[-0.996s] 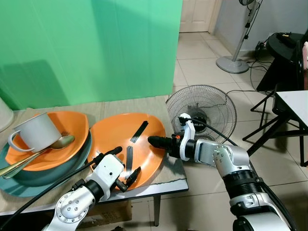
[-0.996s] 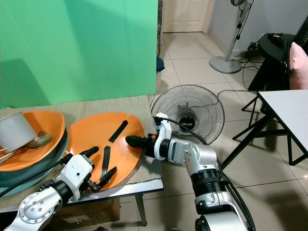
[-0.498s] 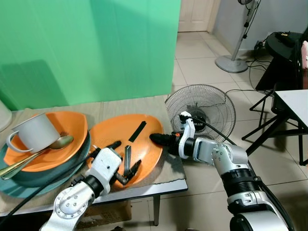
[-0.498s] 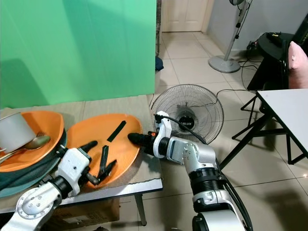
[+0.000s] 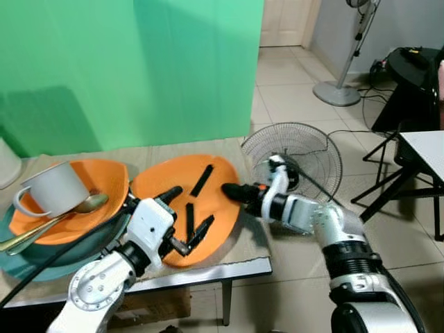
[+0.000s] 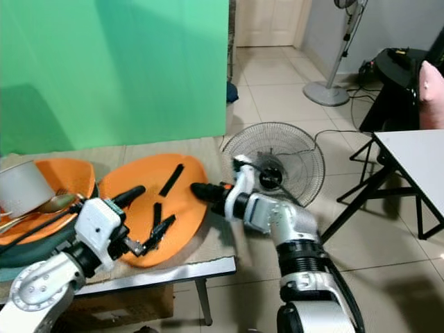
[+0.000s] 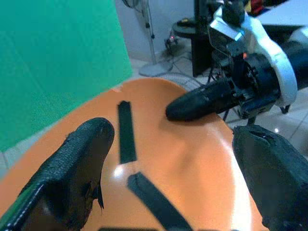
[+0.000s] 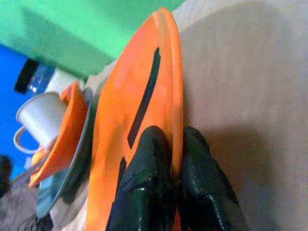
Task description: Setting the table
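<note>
— Item one, the orange plate?
— Wide, shallow, glossy orange, with short black strips lying on its face. It sits at the right end of the table, tipped up: its right rim is lifted off the cloth, its face slanting toward the stack on the left. Its long axis runs roughly from the table's front edge toward the green backdrop.

— Who has hold of it?
— The right hand. Its two black fingers are pressed together on the plate's right rim, one on the face, one on the underside. Pinching the rim, then.

— And the left hand?
— Over the plate's near half, fingers spread wide, one pointing toward the plate's far side, the other lying low over the orange surface. I cannot tell whether that lower finger touches the plate. In its wrist view the plate's face shows between the two pads.

— Item two, the stack?
— At the left of the table: a second orange plate on a teal plate, carrying a white mug with its handle toward the left, and a metal spoon beside the mug, bowl to the right.

— Beyond the table?
— A floor fan on the tiles, just behind the right arm.
</note>
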You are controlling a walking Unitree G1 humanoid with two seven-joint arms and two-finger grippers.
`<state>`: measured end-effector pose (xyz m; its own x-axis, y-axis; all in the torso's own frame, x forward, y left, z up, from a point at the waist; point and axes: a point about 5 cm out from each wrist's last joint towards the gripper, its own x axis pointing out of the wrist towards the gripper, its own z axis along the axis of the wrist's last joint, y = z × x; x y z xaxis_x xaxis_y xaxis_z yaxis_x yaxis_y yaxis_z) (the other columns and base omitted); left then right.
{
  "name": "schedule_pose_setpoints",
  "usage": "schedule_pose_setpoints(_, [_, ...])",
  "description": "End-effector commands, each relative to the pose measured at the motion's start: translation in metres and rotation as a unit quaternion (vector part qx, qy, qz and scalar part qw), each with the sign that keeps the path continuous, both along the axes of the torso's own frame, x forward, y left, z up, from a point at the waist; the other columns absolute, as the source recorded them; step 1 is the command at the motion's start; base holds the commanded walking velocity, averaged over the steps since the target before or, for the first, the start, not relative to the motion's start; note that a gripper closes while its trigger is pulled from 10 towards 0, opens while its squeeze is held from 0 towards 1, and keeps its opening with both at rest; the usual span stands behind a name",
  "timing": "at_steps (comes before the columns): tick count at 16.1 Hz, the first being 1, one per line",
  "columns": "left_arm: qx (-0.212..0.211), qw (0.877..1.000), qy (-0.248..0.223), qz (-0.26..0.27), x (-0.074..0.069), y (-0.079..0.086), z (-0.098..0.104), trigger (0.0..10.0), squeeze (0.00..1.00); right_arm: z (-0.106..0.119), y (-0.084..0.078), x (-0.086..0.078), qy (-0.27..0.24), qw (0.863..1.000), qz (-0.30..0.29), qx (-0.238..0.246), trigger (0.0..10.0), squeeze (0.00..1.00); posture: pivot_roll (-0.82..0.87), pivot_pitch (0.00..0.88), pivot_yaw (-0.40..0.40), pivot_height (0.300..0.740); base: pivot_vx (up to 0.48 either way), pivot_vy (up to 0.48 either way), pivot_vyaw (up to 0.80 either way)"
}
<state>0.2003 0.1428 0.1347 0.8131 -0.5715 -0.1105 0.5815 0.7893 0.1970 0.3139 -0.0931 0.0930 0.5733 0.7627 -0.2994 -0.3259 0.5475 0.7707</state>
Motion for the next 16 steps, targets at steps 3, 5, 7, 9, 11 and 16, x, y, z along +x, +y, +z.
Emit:
schedule_pose_setpoints(3, [-0.01, 1.0, -0.011, 0.014, 0.0, 0.001, 0.01, 10.0, 0.0, 0.02, -0.028, 0.01, -0.039, 0.998, -0.049, -0.012, 0.0, 0.0, -0.06, 0.0, 0.023, 0.74, 0.0, 0.0, 0.0])
schedule_pose_setpoints(5, [-0.006, 0.999, -0.018, 0.026, 0.001, 0.004, 0.013, 10.0, 0.0, 0.027, -0.044, 0.011, -0.062, 0.995, -0.069, -0.026, 0.0, 0.0, -0.05, 0.0, 0.033, 0.74, 0.0, 0.0, 0.0])
schedule_pose_setpoints(7, [-0.013, 0.998, -0.033, 0.061, 0.002, 0.008, 0.02, 10.0, 0.0, 0.046, -0.062, 0.006, -0.1, 0.99, -0.096, -0.002, 0.6, 0.0, -0.05, 0.0, 0.041, 0.74, 0.0, 0.0, 0.0])
schedule_pose_setpoints(9, [-0.025, 0.994, -0.045, 0.096, 0.002, 0.012, 0.024, 10.0, 0.0, 0.06, -0.071, 0.0, -0.135, 0.984, -0.115, 0.016, 10.0, 0.0, -0.06, 0.0, 0.05, 0.74, 0.0, 0.0, 0.0])
schedule_pose_setpoints(11, [-0.038, 0.989, -0.038, 0.135, -0.001, 0.016, 0.024, 10.0, 0.0, 0.076, -0.081, -0.012, -0.169, 0.975, -0.139, 0.031, 10.0, 0.0, -0.06, 0.0, 0.064, 0.74, 0.0, 0.0, 0.0])
schedule_pose_setpoints(16, [-0.011, 0.982, -0.059, 0.178, -0.001, 0.018, 0.024, 10.0, 0.0, 0.088, -0.091, -0.035, -0.21, 0.957, -0.2, 0.026, 10.0, 0.0, -0.07, 0.0, 0.072, 0.74, 0.0, 0.0, -0.53])
